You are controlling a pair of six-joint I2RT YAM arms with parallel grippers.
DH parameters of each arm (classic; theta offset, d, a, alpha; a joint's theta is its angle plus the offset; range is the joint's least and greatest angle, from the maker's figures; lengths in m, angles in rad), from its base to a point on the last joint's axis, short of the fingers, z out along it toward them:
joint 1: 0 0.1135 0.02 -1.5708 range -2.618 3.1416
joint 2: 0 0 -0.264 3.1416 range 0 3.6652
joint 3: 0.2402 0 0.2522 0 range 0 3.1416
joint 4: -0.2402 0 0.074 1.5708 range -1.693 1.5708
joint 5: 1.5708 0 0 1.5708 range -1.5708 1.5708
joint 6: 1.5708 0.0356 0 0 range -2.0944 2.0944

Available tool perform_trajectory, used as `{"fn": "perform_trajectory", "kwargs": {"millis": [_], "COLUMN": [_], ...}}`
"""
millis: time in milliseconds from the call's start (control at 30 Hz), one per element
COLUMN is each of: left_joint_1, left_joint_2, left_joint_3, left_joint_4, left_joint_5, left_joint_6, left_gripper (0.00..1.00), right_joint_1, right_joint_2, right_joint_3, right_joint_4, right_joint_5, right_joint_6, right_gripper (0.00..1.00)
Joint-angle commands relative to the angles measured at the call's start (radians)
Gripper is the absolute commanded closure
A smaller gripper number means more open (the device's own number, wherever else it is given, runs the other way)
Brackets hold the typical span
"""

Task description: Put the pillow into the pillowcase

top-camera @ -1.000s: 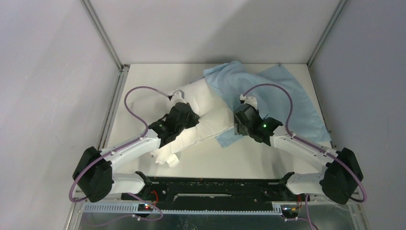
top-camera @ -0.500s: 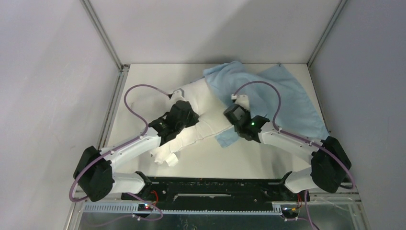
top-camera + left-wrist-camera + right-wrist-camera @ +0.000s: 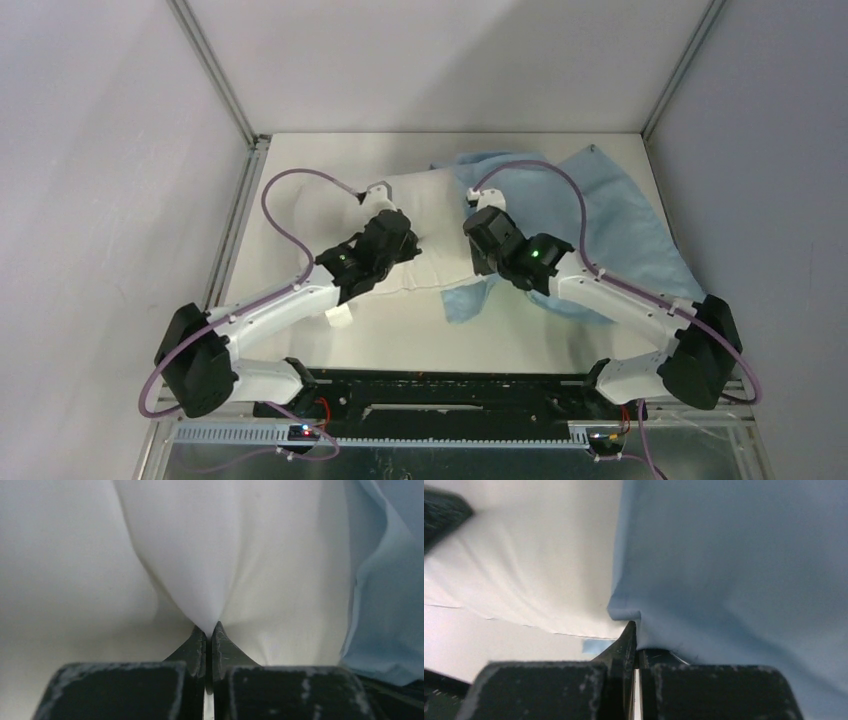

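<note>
I count one pillow (image 3: 440,222), one pillowcase (image 3: 620,218). Two arms on my side: left arm (image 3: 280,305), right arm (image 3: 620,300). Two grippers: left gripper (image 3: 209,630), right gripper (image 3: 636,630). Two purple cables (image 3: 264,203), one table (image 3: 400,335)

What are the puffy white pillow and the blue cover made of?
The pillow looks like smooth matte cloth over soft stuffing, maybe cotton: it puckers where pinched. The pillowcase looks like thin matte fabric: it wrinkles and drapes loosely.
</note>
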Motion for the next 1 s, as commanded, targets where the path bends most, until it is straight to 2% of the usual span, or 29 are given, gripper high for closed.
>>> {"fn": "perform_trajectory", "kwargs": {"millis": [0, 133, 267, 433, 567, 633, 800, 900, 967], "left_joint_1": [-0.078, -0.152, -0.189, -0.217, -0.201, -0.17, -0.085, -0.059, -0.058], "left_joint_2": [-0.029, -0.038, -0.039, -0.025, -0.027, -0.02, -0.036, -0.085, -0.108], "left_joint_3": [0.12, 0.218, 0.331, 0.492, 0.548, 0.559, 0.544, 0.552, 0.566], "left_joint_4": [-0.069, -0.156, -0.207, -0.256, -0.281, -0.303, -0.353, -0.37, -0.382], "left_joint_5": [0.0, -0.029, 0.077, 0.309, 0.409, 0.46, 0.47, 0.442, 0.44], "left_joint_6": [0.066, 0.124, 0.153, 0.158, 0.157, 0.168, 0.225, 0.259, 0.291], "left_gripper": [1.0, 1.0, 1.0, 1.0, 0.99, 0.91, 0.46, 0.28, 0.21], "right_joint_1": [-0.011, 0.027, 0.045, -0.033, -0.158, -0.208, -0.271, -0.278, -0.277], "right_joint_2": [-0.092, -0.086, -0.024, 0.07, 0.164, 0.213, 0.296, 0.318, 0.322], "right_joint_3": [0.215, 0.395, 0.556, 0.722, 0.739, 0.708, 0.627, 0.622, 0.628], "right_joint_4": [0.016, -0.048, -0.116, -0.193, -0.199, -0.18, -0.126, -0.113, -0.109], "right_joint_5": [-0.119, -0.161, -0.182, -0.23, -0.301, -0.334, -0.412, -0.415, -0.415], "right_joint_6": [-0.037, -0.061, -0.076, -0.068, -0.035, -0.018, 0.004, 0.002, 0.002], "right_gripper": [1.0, 1.0, 1.0, 1.0, 1.0, 1.0, 1.0, 1.0, 1.0]}}
